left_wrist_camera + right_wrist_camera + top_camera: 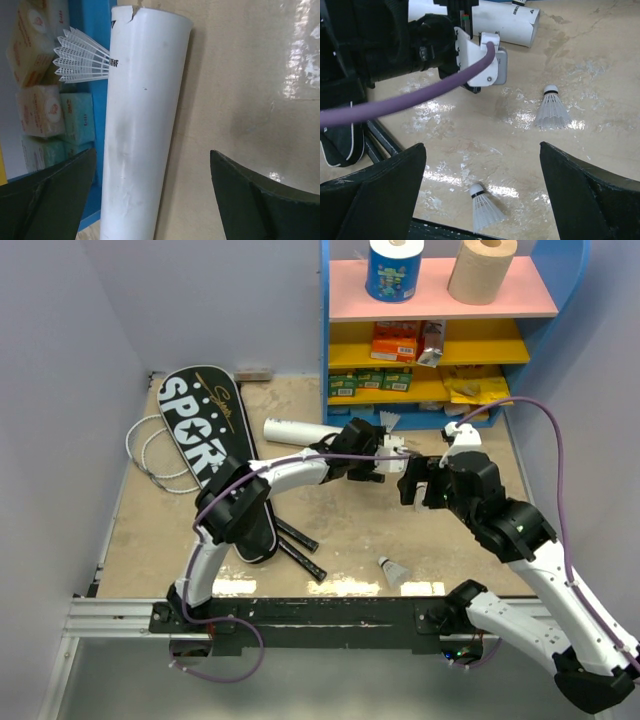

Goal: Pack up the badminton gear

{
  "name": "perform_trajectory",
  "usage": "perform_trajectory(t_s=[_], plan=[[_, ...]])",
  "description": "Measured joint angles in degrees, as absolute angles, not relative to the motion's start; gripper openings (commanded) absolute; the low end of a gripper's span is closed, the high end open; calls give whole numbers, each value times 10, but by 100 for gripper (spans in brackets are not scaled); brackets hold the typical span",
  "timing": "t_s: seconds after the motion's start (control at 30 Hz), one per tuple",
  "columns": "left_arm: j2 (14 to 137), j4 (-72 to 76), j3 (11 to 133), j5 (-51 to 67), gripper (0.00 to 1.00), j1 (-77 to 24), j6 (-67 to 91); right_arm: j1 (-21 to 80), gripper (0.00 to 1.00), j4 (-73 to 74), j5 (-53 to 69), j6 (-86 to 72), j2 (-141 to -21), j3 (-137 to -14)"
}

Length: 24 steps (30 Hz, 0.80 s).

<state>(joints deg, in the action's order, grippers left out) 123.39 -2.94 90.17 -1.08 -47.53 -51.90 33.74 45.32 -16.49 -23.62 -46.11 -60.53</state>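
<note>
The left hand [153, 150] hangs just above the long white tube [145, 115], a smooth cylinder of card or plastic. The tube lies flat on the beige surface [250, 75]. The hand's two dark fingers [50, 200] are spread apart, one on each side of the tube, and they grasp nothing. The tube lies closer to the finger on the picture's left side, and I cannot tell if it touches that finger.

The long axis of the tube runs straight away from the wrist camera, so it crosses the line between the two fingers. Its far end has a chipped rim and points along the front of the blue shelf unit [97, 30]. A small white plastic shuttlecock [80, 55] sits beside the tube near that end.

The right hand [482, 145] is also released and empty. It hangs over bare surface, with one shuttlecock [552, 107] ahead of it and a second shuttlecock [482, 205] close below.

The left hand is clearly nearer to the tube. In my judgement, it needs only to go down and close on the round sides. The tube may roll away if the fingers meet it off centre.
</note>
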Motion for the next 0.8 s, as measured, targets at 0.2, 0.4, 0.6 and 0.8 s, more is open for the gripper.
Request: perform_trajectory(t_s=[0.2, 0.4, 0.6, 0.8], plan=[[1276, -88, 965, 21, 98, -448, -521, 337, 99, 454, -152, -243, -461, -605], [1302, -113, 999, 48, 99, -427, -531, 337, 99, 455, -135, -247, -463, -605], [1324, -111, 1022, 49, 100, -422, -537, 337, 99, 457, -123, -254, -463, -605], [1348, -101, 1048, 49, 97, -420, -538, 337, 99, 464, -122, -259, -461, -605]])
